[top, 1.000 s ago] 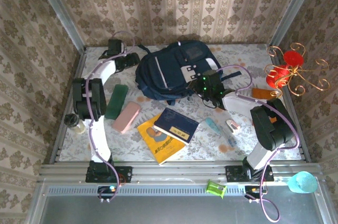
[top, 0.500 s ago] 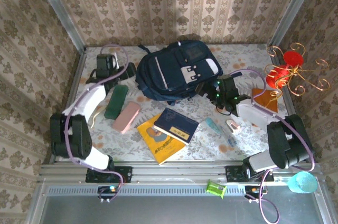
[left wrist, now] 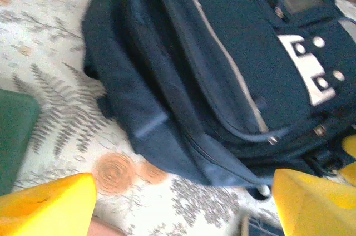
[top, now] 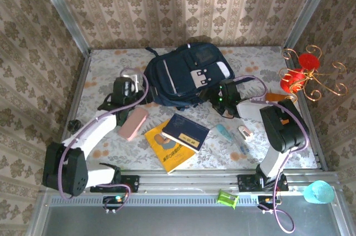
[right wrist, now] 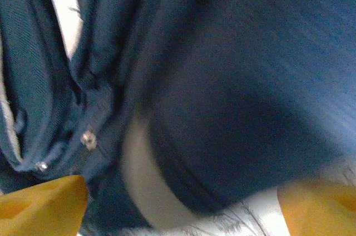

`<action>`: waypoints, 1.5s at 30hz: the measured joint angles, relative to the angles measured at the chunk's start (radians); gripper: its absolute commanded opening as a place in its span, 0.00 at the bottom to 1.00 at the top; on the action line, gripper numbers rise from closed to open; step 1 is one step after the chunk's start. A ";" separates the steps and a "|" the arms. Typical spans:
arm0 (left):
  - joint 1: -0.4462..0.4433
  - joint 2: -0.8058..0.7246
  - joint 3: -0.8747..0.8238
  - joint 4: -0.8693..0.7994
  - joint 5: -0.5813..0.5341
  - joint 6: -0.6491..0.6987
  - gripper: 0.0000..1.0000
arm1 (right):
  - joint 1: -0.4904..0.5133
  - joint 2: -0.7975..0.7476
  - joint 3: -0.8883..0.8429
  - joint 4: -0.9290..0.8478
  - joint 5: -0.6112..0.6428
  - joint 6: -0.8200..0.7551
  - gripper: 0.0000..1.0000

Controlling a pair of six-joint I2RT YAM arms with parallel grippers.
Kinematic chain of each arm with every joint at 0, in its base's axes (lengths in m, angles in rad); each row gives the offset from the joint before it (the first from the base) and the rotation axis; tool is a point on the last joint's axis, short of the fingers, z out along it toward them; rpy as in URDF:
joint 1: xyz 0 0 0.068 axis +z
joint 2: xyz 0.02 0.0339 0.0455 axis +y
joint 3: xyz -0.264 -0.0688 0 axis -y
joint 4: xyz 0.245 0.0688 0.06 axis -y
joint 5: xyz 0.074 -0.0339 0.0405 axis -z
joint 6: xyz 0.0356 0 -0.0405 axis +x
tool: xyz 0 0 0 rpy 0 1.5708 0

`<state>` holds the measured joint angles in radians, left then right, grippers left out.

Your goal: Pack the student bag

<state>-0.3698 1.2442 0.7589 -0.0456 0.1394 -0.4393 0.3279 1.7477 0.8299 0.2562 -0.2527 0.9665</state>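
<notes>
Bag (top: 186,77) flat on surface, just ahead of both sets of fingers. Left fingers (left wrist: 50,205) spread, empty, facing its side. Right fingers (right wrist: 39,200) spread, empty, close against fabric, probably after zip.

The top external view looks steeply down from above and behind the arm bases toward the far wall, taking in the whole surface (top: 256,60) with the student bag (top: 186,77) at its back middle. The left wrist camera looks past the left hand (left wrist: 181,208) from close by onto the bag's front and the surface beside it. The right wrist camera, behind the right hand (right wrist: 178,205), sits closer still, the fabric blurred; all three views share the bag.
</notes>
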 measured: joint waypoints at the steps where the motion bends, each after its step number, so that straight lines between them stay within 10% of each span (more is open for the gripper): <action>1: -0.025 -0.018 -0.030 0.015 0.002 0.003 0.80 | 0.000 0.017 0.010 0.027 -0.003 0.014 0.71; 10: -0.183 -0.072 -0.192 0.116 0.041 0.044 0.68 | 0.005 0.050 0.031 0.154 -0.006 0.163 0.16; 34: -0.343 0.153 -0.073 0.373 -0.146 0.223 0.57 | 0.198 -0.198 0.094 0.106 0.204 0.321 0.12; 45: -0.356 0.266 0.002 0.418 -0.241 0.191 0.20 | 0.200 -0.198 0.094 0.103 0.218 0.320 0.11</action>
<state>-0.7261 1.5105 0.7605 0.3729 -0.1017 -0.2485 0.5282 1.5494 0.9241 0.3592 -0.0349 1.2869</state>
